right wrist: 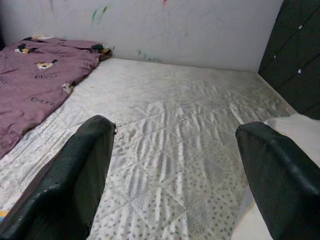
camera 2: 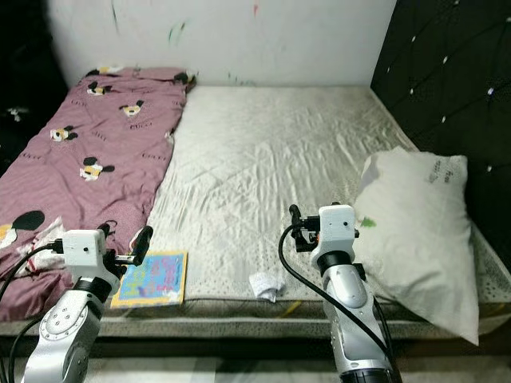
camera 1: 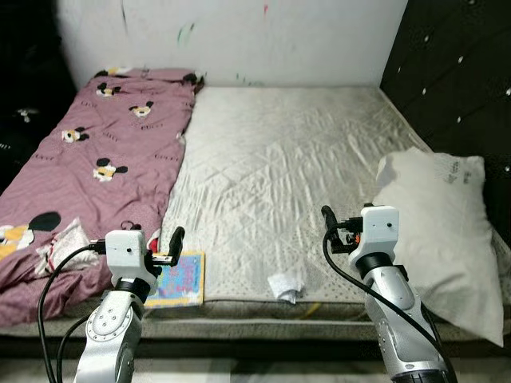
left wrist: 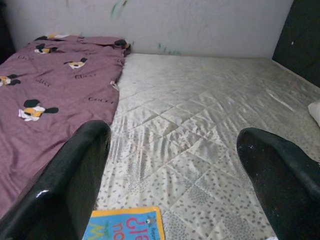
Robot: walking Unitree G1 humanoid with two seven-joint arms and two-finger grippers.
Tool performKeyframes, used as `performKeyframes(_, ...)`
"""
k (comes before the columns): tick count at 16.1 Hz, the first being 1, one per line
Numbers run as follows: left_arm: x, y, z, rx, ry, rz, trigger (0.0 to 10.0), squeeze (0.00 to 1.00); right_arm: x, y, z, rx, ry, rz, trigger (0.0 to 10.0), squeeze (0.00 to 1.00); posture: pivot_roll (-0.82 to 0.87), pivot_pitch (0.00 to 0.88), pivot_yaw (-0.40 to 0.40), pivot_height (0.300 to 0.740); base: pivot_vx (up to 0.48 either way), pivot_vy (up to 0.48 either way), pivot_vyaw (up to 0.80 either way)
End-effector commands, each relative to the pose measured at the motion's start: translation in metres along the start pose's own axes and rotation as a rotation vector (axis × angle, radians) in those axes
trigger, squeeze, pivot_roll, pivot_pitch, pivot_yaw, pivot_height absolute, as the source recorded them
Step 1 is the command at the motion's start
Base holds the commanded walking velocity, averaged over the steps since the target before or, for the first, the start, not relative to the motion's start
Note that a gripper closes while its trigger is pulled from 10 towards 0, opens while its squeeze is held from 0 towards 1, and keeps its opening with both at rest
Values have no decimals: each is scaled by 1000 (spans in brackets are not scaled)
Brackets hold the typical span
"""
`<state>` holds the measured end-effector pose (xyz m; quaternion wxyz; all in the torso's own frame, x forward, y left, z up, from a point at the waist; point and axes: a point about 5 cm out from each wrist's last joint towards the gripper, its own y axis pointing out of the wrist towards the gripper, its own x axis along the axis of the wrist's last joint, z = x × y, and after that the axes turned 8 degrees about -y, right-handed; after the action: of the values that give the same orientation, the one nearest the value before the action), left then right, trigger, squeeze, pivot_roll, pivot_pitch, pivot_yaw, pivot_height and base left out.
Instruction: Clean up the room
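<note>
The bed (camera 1: 279, 159) carries a quilted grey mattress cover; its near edge is partly hidden behind both arms, and the room beyond its left side is dark. A purple blanket (camera 1: 104, 167) printed with cartoon mice covers the left part of the bed, its near end bunched and cut off by the frame edge. A white pillow (camera 1: 439, 239) lies at the right side against the dark padded wall (camera 1: 455, 72). A colourful children's book (camera 1: 180, 279) lies flat at the near edge just beside the blanket; its cover lettering is too small to read. A crumpled white tissue (camera 1: 286, 289) lies at the near edge, between the two arms. The left claw (camera 1: 172, 249) is released, fingers (left wrist: 70, 185) spread, high up and short of the book without touching it. The right claw (camera 1: 334, 230) is released, fingers (right wrist: 75, 180) spread, above bare mattress beside the pillow, with the tissue below and to its left.
</note>
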<state>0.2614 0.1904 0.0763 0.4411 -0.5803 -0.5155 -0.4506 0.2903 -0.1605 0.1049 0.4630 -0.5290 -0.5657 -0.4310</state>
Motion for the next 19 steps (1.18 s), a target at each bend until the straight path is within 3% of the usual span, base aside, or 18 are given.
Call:
performKeyframes(1,3,1,-1,-10,3,-13,10000,0,3,1,-2,-10,8,-12,10000,0,-16,0,-6,740,289,0,0)
performKeyframes(7,1,2,-3,-17,3,-6,10000,0,1,3,-10,-38,-37,-10,10000,0,-18,0,-6,740,288,0,0)
performKeyframes(19,-1,2,1,19,-2,14,10000,0,-1,3,-14,-36,3,-3,10000,0,-13,0,-3,740,0,0,0)
